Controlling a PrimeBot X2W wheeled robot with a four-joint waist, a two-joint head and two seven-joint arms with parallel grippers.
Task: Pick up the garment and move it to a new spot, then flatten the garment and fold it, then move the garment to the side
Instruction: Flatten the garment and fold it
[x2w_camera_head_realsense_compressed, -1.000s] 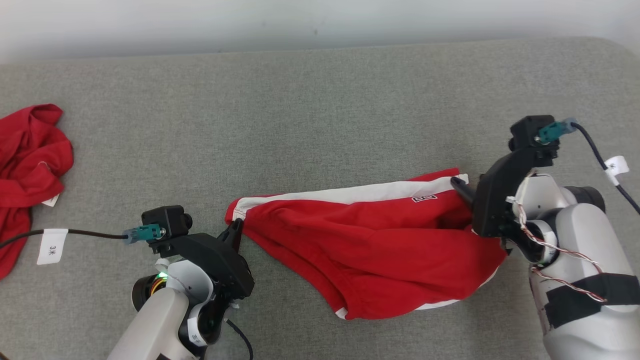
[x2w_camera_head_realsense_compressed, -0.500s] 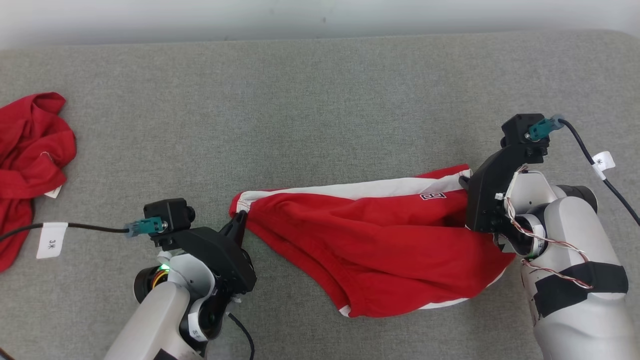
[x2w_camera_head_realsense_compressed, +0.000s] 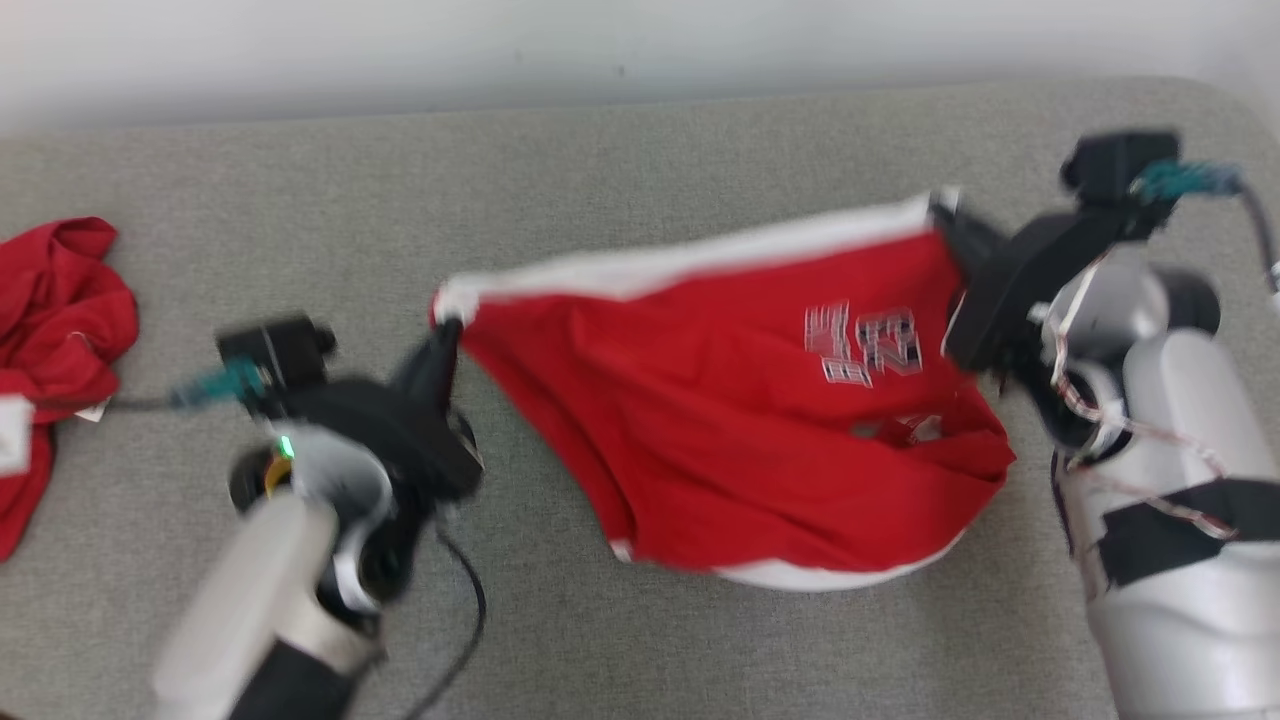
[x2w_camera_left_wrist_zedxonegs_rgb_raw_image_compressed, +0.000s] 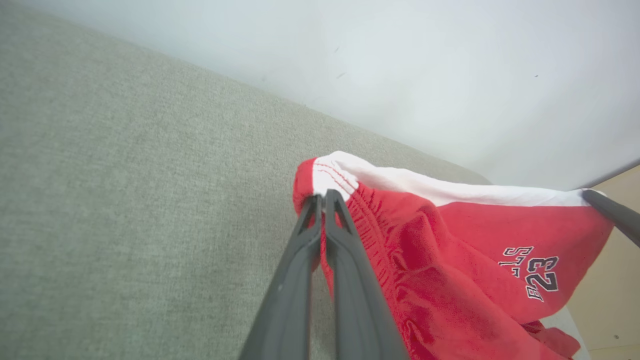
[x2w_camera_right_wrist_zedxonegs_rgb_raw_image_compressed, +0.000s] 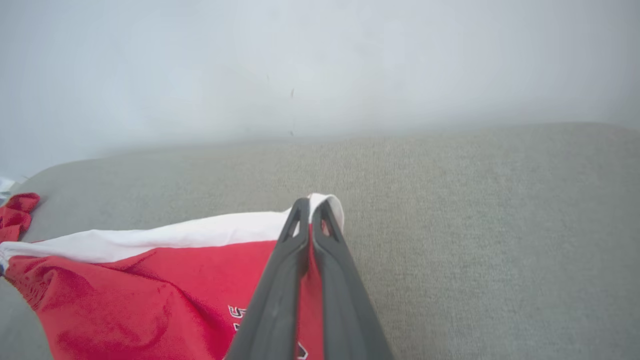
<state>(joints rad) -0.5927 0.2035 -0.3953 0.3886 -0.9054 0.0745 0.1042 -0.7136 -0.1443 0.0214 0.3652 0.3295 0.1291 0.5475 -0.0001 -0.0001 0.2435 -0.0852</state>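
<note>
So: red garment (x2w_camera_head_realsense_compressed: 720, 420) strung betw. both grippers

Far left, a second red cloth (x2w_camera_head_realsense_compressed: 60, 320) lies crumpled on the grey padded table (x2w_camera_head_realsense_compressed: 640, 170), well apart from everything else. Next along, the left gripper (x2w_camera_head_realsense_compressed: 448, 332) points up and to the right. In its wrist cam the two dark fingers are pressed together on the left end of the garment's white band (x2w_camera_head_realsense_compressed: 680, 265), right at the stitched corner. From there the band stretches across to the right, climbing the head view as it goes, w/ the red body sagging below it in a loose belly. The lower edge seems to touch the table near the middle, but the head view is smeared w/ blur, so I can't swear to it. Right of centre is a white-outlined print (x2w_camera_left_wrist_zedxonegs_rgb_raw_image_compressed: 542, 275), "23" under a curved row of letters, clearest in the left wrist cam. At the far right the right gripper (x2w_camera_head_realsense_compressed: 948, 215) is clamped on the band's other corner, fingers closed tight w/ cloth pinched betw. them, sitting farther up the head view than the left one. Behind it all, a pale wall (x2w_camera_head_realsense_compressed: 300, 50) runs along the table's far edge.
</note>
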